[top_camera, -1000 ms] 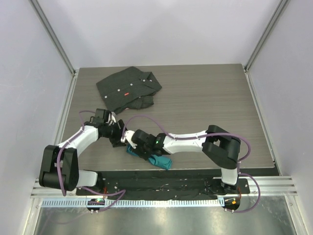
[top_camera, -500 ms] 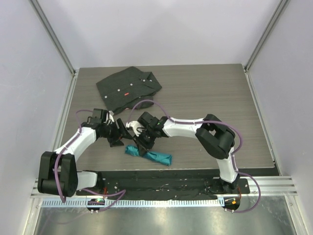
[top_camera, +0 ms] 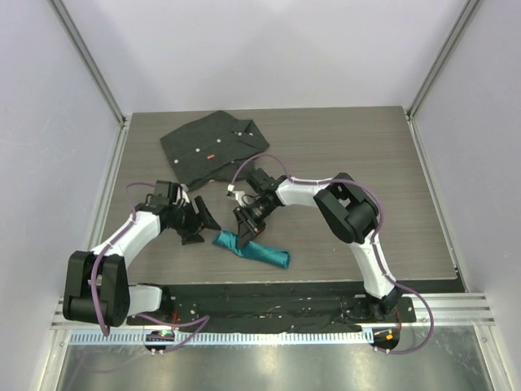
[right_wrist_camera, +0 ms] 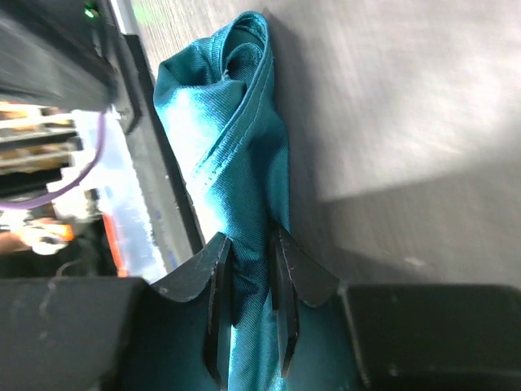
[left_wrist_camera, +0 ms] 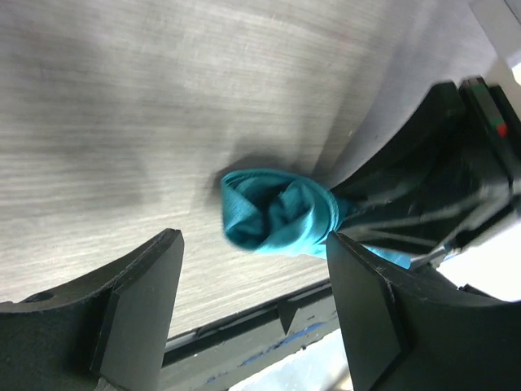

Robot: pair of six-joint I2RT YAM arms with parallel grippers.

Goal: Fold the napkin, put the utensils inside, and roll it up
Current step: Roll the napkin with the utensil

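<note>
1. Table (top_camera: 350, 147): grey-brown wood-grain top. Pale walls (top_camera: 269, 49) stand on three sides, with metal posts (top_camera: 89, 61) at the far corners. A black base plate (top_camera: 277, 305) runs along the near edge.
2. Shirt (top_camera: 207, 147): dark and crumpled, at the far left of the table, well apart from both grippers.
3. Napkin (top_camera: 264, 252): teal, rolled into a narrow bundle. It lies near the near edge, slightly left of centre, slanting from far-left to near-right.
4. Right gripper (top_camera: 244, 234): clenched on the napkin toward its left end.
5. Left gripper (top_camera: 203, 220): released, holding nothing, just left of the napkin.
6. Top view only: the room, the shirt, both arms and the full length of the roll.
7. Left wrist view only: the napkin's (left_wrist_camera: 273, 213) bunched left end resting on the table. It shows past the wide-spread fingers of the left gripper (left_wrist_camera: 252, 244), apart from them. The right arm is dark behind it.
8. Right wrist view only: the right gripper (right_wrist_camera: 251, 261) with both fingers pinching the cloth. The napkin (right_wrist_camera: 236, 138) shows shiny folds and a stitched hem.
</note>
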